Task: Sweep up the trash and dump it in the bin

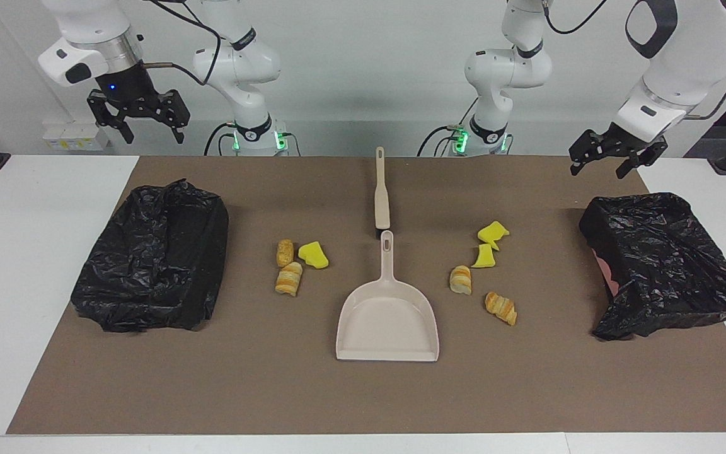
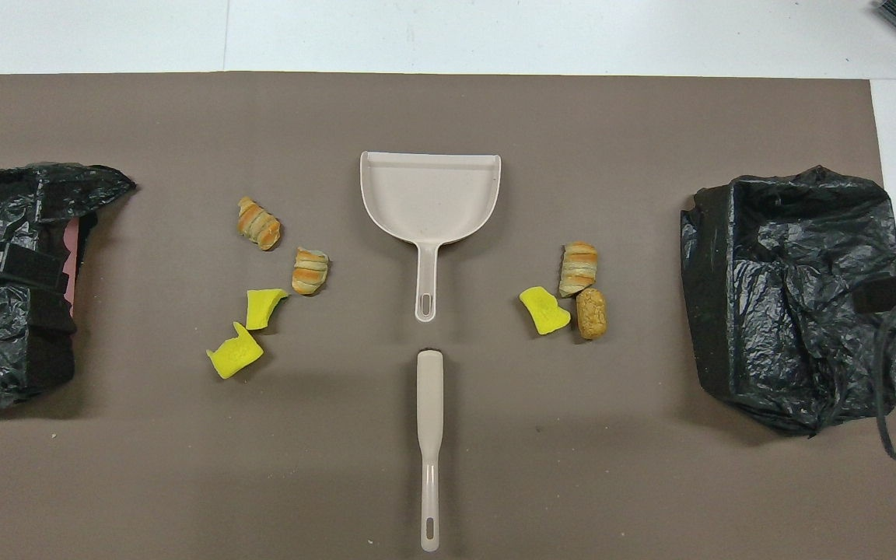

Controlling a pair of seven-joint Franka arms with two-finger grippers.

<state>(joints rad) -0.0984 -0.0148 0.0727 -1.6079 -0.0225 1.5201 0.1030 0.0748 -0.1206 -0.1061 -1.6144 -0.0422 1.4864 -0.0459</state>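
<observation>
Trash [image 1: 287, 265] lies on the mat, well apart from both raised, open, empty tools: left tool [image 1: 609, 157], right tool [image 1: 139, 123].

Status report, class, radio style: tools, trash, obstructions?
Left tool and right tool open, raised, empty. Trash unswept beside dustpan. Nothing blocking.
</observation>
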